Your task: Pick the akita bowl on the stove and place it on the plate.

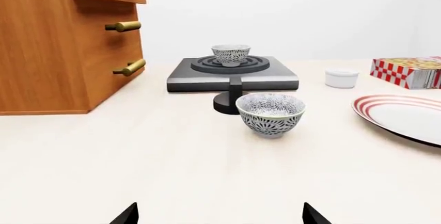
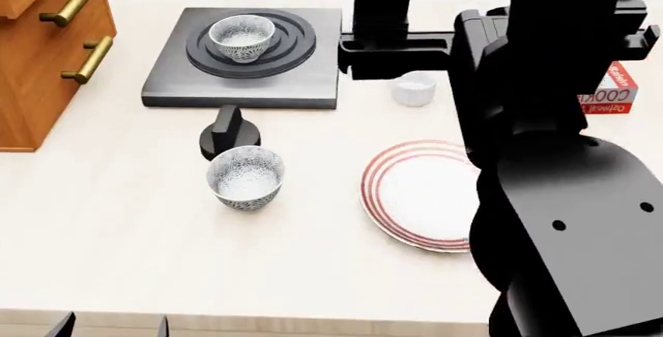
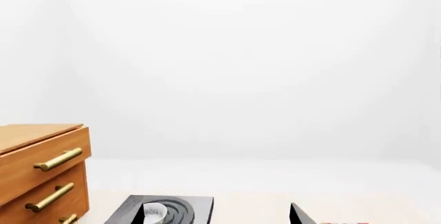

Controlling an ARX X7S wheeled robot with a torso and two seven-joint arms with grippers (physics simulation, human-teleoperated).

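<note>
The akita bowl [image 2: 241,38] stands upright on the burner rings of the dark stove [image 2: 176,81]; the left wrist view shows the bowl [image 1: 230,54] far ahead, and the right wrist view shows it [image 3: 154,213] low down. An identical twin bowl [image 2: 245,178] sits on the table in front of the stove's knob [image 2: 226,135]. The red-ringed plate [image 2: 414,193] lies to the right of the twin. My left gripper [image 1: 220,216] is open and empty near the table's front edge, well short of both bowls. My right gripper [image 3: 219,216] is open and empty, high up, well in front of the stove.
A wooden drawer cabinet [image 2: 36,57] with brass handles stands left of the stove. A small white cup [image 2: 414,88] and a red-checked box [image 2: 611,96] sit behind the plate. My right arm [image 2: 549,158] covers the plate's right part.
</note>
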